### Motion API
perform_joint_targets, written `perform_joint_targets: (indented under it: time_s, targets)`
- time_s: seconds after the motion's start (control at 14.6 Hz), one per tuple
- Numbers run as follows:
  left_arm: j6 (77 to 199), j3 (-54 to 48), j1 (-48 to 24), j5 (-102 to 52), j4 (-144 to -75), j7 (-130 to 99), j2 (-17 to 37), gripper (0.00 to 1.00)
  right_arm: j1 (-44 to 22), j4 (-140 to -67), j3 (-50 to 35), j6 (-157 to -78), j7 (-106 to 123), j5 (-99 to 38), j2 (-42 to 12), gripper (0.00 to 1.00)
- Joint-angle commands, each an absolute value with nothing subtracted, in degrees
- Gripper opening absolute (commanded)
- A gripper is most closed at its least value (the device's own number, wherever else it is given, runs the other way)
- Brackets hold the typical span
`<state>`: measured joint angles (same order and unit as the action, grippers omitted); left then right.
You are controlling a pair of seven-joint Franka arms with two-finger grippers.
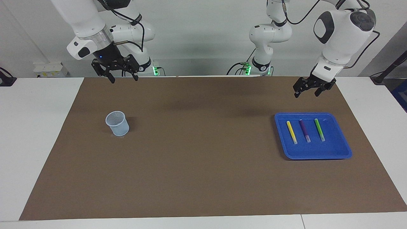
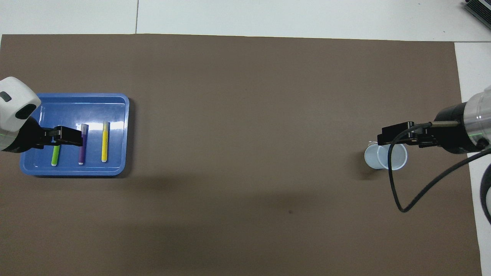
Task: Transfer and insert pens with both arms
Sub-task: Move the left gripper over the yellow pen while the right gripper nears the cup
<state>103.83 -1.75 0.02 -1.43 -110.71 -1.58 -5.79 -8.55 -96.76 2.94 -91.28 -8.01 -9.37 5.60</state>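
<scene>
Three pens lie side by side in a blue tray (image 1: 318, 152) (image 2: 96, 109) at the left arm's end: yellow (image 1: 291, 132) (image 2: 104, 142), purple (image 1: 304, 130) (image 2: 82, 151), green (image 1: 319, 129) (image 2: 55, 155). My left gripper (image 1: 306, 94) (image 2: 70, 137) hangs open in the air above the tray, holding nothing; in the overhead view it covers the green pen's far part. A pale blue mesh cup (image 1: 117, 123) (image 2: 374, 159) stands upright at the right arm's end. My right gripper (image 1: 124, 79) (image 2: 395, 138) hangs open and empty high over the cup.
A brown mat (image 1: 203, 159) covers most of the white table (image 1: 35, 127). The white bases of my two arms (image 1: 268, 35), with green lights, stand at the robots' end. A black cable (image 2: 399, 191) loops down from the right arm's wrist beside the cup.
</scene>
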Motion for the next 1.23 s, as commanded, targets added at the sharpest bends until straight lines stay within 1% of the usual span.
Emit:
perform_joint_targets:
  time_s: [0.0,0.27,0.62,0.82,1.03,1.16]
  targets:
    - [109.32,-1.93,1.75,-2.72,-115.48,0.17,-5.72,1.00,-9.05,-99.67,2.99,-91.67,-6.51,-11.07,7.82,1.00]
    - [113.81,-1.93,3.16,-2.72,-116.80,2.11,-1.77,1.00,-8.27,-101.69,3.08,-91.49,-7.64,-19.85,8.79,1.00]
    - [120.66,-1.93,3.16,-2.72,-118.47,2.46,2.63,1.00,-8.53,-102.04,3.08,-94.04,-8.09,-19.69,8.88,1.00]
    - [123.74,-1.93,3.08,-2.72,-118.48,2.55,6.14,1.00,-8.35,-102.39,3.08,-93.26,-7.47,-19.69,9.05,1.00]
    - [126.64,-1.93,2.81,-2.72,-118.48,2.55,9.04,0.98,-8.79,-102.48,2.99,-93.34,-7.47,-19.69,9.05,1.00]
    - [127.53,-1.93,2.72,-2.72,-118.48,2.64,10.45,0.95,-9.05,-101.96,2.99,-92.82,-8.00,-20.56,8.97,1.00]
